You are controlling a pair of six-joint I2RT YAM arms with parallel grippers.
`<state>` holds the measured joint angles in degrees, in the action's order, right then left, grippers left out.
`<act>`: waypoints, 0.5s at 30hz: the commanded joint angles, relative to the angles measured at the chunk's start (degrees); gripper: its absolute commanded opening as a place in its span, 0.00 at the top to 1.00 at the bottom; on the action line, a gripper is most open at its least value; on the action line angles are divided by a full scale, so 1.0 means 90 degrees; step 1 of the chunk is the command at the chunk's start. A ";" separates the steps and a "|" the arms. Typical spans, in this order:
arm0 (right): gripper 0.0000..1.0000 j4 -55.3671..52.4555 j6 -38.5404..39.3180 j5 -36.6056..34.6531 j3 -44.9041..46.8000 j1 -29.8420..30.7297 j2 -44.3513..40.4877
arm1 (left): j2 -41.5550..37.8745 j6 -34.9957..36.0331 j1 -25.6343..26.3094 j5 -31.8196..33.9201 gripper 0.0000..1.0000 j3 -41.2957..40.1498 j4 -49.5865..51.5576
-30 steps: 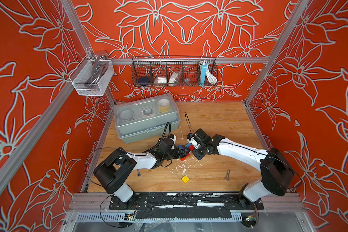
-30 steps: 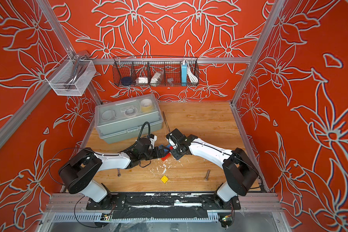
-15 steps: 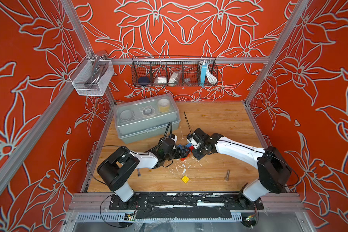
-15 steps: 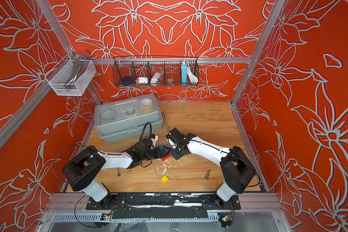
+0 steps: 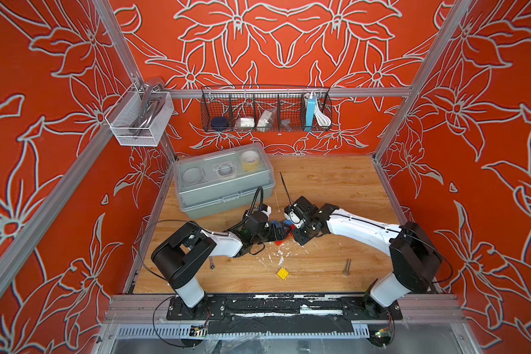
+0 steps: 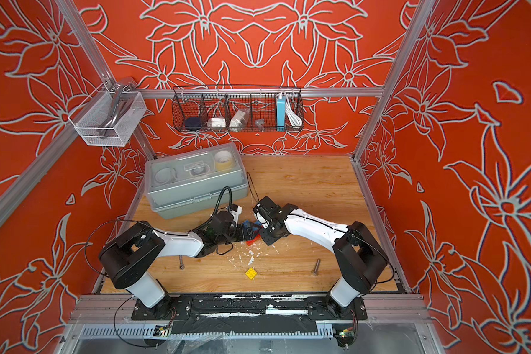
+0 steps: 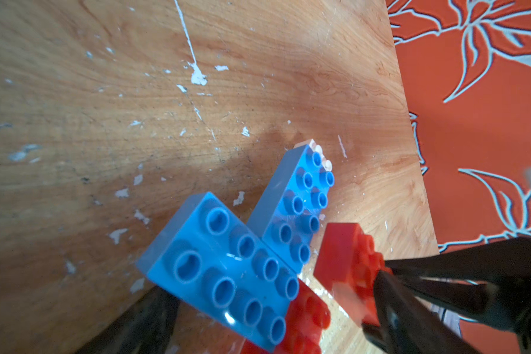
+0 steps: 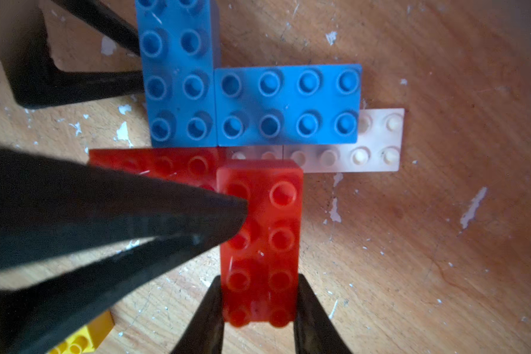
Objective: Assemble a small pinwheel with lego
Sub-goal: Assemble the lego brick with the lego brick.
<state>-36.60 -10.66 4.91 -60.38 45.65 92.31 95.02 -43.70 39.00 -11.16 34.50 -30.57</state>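
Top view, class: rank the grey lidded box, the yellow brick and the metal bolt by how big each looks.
1. grey lidded box, clearly largest.
2. yellow brick and metal bolt: too alike to rank; the bolt looks longer, the brick wider.

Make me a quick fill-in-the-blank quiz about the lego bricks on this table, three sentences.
The held brick in the right gripper is ___.
The bottom bricks, under the blue bricks, are red and ___.
The lone brick near the bolt is ___.
Missing words: red, white, yellow.
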 commanded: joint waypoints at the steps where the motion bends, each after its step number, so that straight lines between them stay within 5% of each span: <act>1: 0.97 0.0186 -0.0184 0.0162 0.0030 0.0060 0.0075 | 0.0087 -0.0044 0.0022 0.0059 0.07 -0.0008 -0.0108; 15: 0.96 0.0051 -0.0424 -0.0180 -0.0106 0.0055 0.0456 | 0.0274 0.0471 0.0022 0.0323 0.13 0.0234 0.0693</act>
<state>-35.29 -12.62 4.58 -61.12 45.82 95.96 96.03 -41.82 39.00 -9.93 35.92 -28.69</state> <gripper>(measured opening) 0.343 0.864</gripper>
